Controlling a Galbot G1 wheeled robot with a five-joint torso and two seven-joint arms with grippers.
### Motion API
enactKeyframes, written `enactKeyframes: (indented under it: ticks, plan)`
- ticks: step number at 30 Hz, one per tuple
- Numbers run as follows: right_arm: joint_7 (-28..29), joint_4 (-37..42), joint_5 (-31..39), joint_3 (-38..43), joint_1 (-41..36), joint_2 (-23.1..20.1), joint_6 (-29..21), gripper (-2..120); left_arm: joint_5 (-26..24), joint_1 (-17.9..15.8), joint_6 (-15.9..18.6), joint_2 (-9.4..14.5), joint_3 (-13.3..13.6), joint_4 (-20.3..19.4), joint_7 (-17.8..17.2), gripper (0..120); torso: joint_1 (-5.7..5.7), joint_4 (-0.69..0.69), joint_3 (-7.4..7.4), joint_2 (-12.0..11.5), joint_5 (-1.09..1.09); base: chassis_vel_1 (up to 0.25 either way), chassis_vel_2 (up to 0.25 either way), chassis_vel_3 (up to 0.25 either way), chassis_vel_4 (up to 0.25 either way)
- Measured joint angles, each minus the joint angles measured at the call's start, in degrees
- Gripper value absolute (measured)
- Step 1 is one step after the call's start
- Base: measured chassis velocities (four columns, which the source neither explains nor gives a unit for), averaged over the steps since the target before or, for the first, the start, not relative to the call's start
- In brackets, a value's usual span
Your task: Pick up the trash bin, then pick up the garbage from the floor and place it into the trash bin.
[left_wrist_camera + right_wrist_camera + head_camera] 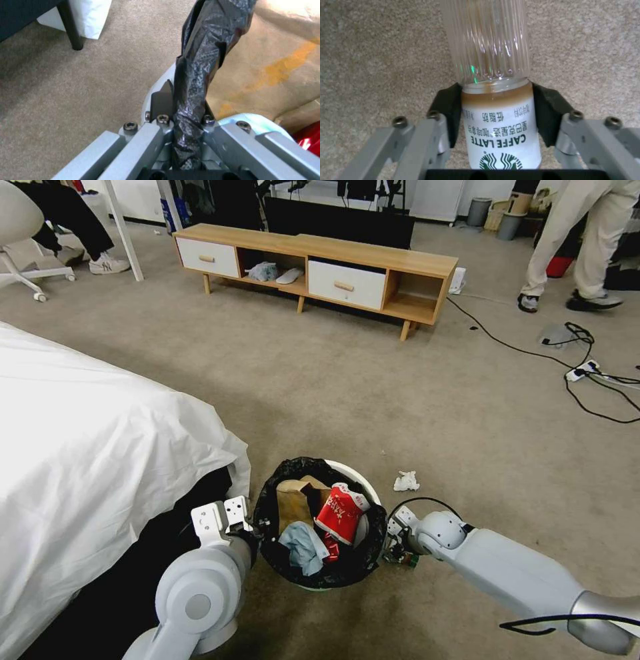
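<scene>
The trash bin [355, 471], white with a black bag over its rim, stands on the carpet in front of me. It holds a brown paper bag [292, 501], a red-and-white carton [340, 511] and a pale crumpled tissue [303, 547]. My left gripper [257, 527] is shut on the bin's near-left rim; the left wrist view shows the black bag [206, 50] pinched in the left gripper [186, 110]. My right gripper [398, 553] is low by the floor, just right of the bin. In the right wrist view it [498, 110] is shut on a clear bottle [493, 50] with a white latte label. A white tissue [406, 481] lies on the carpet beyond it.
A bed with a white sheet [87, 447] stands close on my left. A low wooden cabinet [313, 267] lines the far side. Black cables and a power strip [587, 370] lie on the carpet at the right. A person's legs [587, 240] stand at the back right.
</scene>
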Motion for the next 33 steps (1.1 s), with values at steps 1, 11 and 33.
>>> enactKeyframes:
  ticks: [1,11,33]
  plan:
    - [0.00,0.00,0.00,0.00,0.00,0.00,0.00,43,0.00,0.00,0.00,0.00,0.00,0.00,0.00,1,0.00,0.00,0.00,0.00,0.00,0.000,0.000,0.000,0.000]
    - [-0.36,-2.03,-0.01,0.18,0.47,1.41,0.37,30,-0.18,-0.47,0.00,-0.04,0.00,0.67,0.01,1,0.00,0.01,-0.01,0.01,0.01,0.000,0.000,0.000,0.000]
    - [6.79,8.46,5.23,8.26,-5.33,-5.21,-1.85,28,-1.21,-1.59,0.00,1.07,1.25,1.59,0.38,1,0.01,0.02,0.02,-0.01,0.04,0.000,0.000,0.000,0.000]
